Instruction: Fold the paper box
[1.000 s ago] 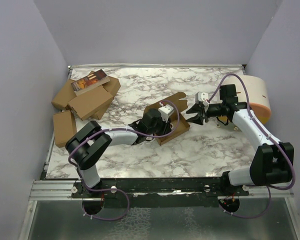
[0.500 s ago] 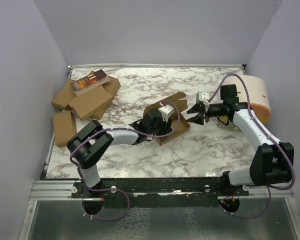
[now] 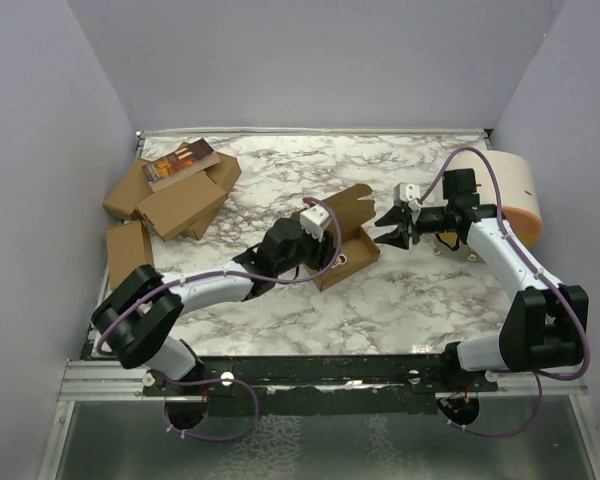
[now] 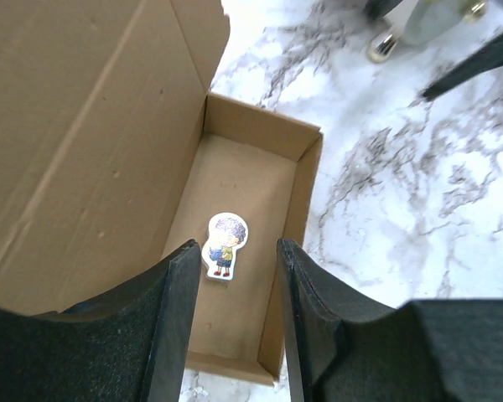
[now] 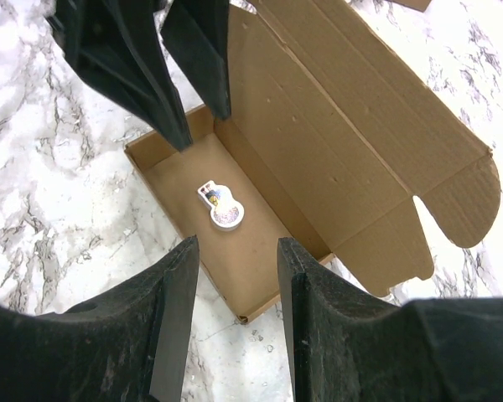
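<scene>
Presently the paper box (image 4: 251,180) holds one sticker (image 4: 224,244); left gripper (image 4: 237,245) and right gripper (image 3: 388,228) gape.

Both arms stretched toward mid-field. The left arm (image 3: 205,288) runs low, forward and rightward, its left gripper (image 4: 238,244) pointing only slightly downward with jaws parted, gripping nothing. The right arm (image 3: 505,255) bends leftward; the right gripper (image 5: 235,243) angles down, jaws likewise parted and empty

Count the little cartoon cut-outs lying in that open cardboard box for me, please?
1. The cartoon cut-out lies flat on the floor of the paper box, about midway along it. The raised lid hides no more behind it.
</scene>
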You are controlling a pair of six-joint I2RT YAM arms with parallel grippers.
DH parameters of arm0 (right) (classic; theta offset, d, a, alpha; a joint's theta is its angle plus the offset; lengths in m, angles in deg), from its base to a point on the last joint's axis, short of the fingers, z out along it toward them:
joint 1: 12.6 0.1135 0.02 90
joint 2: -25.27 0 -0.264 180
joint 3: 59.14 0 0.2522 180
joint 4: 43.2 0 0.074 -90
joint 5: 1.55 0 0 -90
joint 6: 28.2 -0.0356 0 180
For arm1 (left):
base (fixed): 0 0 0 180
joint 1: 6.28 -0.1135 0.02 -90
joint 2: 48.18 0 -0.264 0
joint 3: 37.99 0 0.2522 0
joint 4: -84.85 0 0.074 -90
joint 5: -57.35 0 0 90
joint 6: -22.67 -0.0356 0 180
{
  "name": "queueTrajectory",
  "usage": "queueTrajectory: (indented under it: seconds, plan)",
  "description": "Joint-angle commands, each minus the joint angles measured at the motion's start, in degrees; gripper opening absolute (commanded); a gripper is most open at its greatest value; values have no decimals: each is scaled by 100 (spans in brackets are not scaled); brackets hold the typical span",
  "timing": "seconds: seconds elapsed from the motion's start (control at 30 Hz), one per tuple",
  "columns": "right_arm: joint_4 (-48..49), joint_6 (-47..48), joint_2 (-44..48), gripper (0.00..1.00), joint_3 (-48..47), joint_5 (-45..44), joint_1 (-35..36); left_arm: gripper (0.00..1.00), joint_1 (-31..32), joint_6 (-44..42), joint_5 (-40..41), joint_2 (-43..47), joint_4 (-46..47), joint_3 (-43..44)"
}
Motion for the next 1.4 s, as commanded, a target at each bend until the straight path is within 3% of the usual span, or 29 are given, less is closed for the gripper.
queueTrajectory:
  seconds: [0.0, 0.27, 0.37, 0.5, 0.67, 0.9, 1.37]
  plan:
    - [38, -45, 149, 43, 30, 249, -42, 45, -84, -63, 162, 917, 486, -496]
    - [11, -38, 127, 43, 26, 322, -51, 73, -800, 244, 204, 2806, 308, -1433]
    - [11, -60, 109, 43, 22, 350, -51, 77, -1526, 644, -422, 3200, 166, -1710]
    - [-5, -79, 66, 43, 14, 366, -51, 77, -2408, 1178, -1626, 3035, 387, -1907]
    - [-6, -104, 56, 43, 6, 316, -52, 74, -2659, 1556, -2617, 2466, 1381, -2038]
    - [-1, -106, 26, 43, 4, 332, -51, 69, -2683, 1406, -2721, 1855, 1564, -1907]
    - [3, -124, -1, 43, 4, 323, -51, 37, -2674, 1272, -2913, 726, 1954, -1484]
